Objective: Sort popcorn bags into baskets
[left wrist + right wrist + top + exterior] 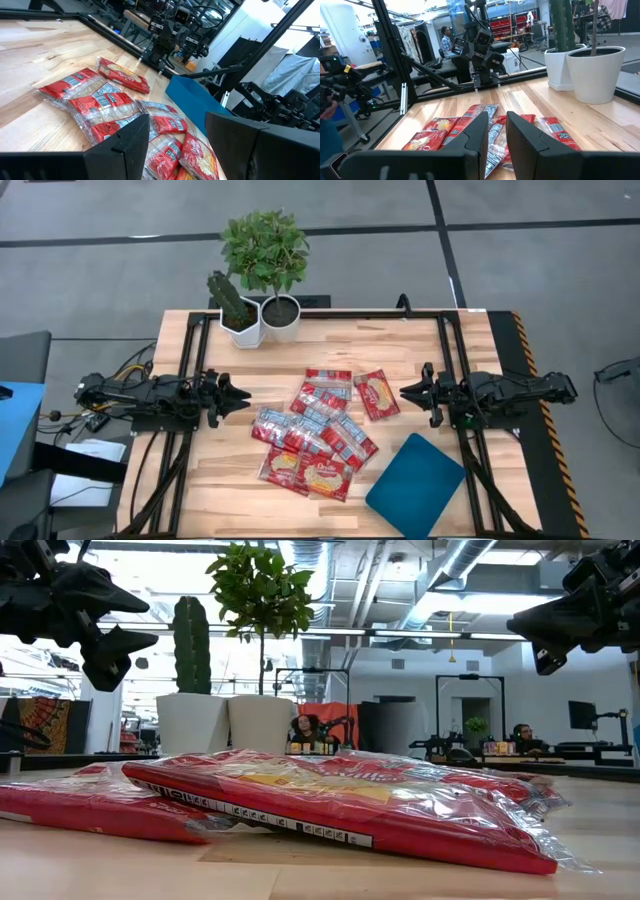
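The left gripper [243, 395] hangs above the table [200, 480] to the left of the bag pile, well apart from it, its fingers spread with nothing between them; its own wrist view shows the wide gap.

The bags [318, 430] lie in a loose, overlapping heap at the middle of the table, none of them in the basket yet. Behind the pile, at the table's far edge, stand a cactus [230, 300] and a leafy plant [265, 248] in white pots. One bag [376, 394] sits slightly apart at the pile's right side, nearest the right arm. From the low view the packets look thin and puffy, wrapped in glossy crinkled film.

My reading is that they are light, soft and somewhat slippery, and the popcorn inside would crush under a hard squeeze. A flat packet gives little to pinch from above, so a raised edge or sealed end seam looks like the best hold. An outer, uncovered bag such as the separate one is the easier pick, since pulling from the overlap may drag its neighbours.

The basket [415, 485] lies just right of the pile, toward the near edge, turned at an angle and empty.

The right gripper [405, 391] hovers to the right of the pile, close to the separate bag, its fingers slightly parted and holding nothing.
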You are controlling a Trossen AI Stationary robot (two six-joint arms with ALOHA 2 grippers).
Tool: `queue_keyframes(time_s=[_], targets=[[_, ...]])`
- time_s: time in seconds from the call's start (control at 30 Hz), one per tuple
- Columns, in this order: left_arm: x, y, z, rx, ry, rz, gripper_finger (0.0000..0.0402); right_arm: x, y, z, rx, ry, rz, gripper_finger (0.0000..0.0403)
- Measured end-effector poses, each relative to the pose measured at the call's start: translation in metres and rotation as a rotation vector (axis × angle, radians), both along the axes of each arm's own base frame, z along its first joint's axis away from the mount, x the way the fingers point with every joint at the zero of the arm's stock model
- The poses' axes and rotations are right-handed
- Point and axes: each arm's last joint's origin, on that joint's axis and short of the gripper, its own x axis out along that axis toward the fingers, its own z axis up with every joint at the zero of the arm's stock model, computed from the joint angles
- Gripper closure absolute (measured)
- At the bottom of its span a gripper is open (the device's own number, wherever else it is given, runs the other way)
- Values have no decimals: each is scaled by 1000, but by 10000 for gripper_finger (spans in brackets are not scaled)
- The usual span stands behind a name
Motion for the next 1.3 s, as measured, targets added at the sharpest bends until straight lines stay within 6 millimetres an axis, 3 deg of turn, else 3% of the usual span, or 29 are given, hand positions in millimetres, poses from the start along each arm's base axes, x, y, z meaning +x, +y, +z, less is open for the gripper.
queue_keyframes(time_s=[0.57,0.77,1.17,1.3], targets=[[-1,4,1,28,-9,138,219,0,0,0,0,0,0,310],[-1,7,2,-54,-26,247,219,0,-1,4,22,-40,-6,310],[-5,15,6,-359,-145,493,219,-4,-1,24,547,-268,66,310],[-6,15,8,-441,-196,514,219,-5,-2,26,648,-306,76,310]])
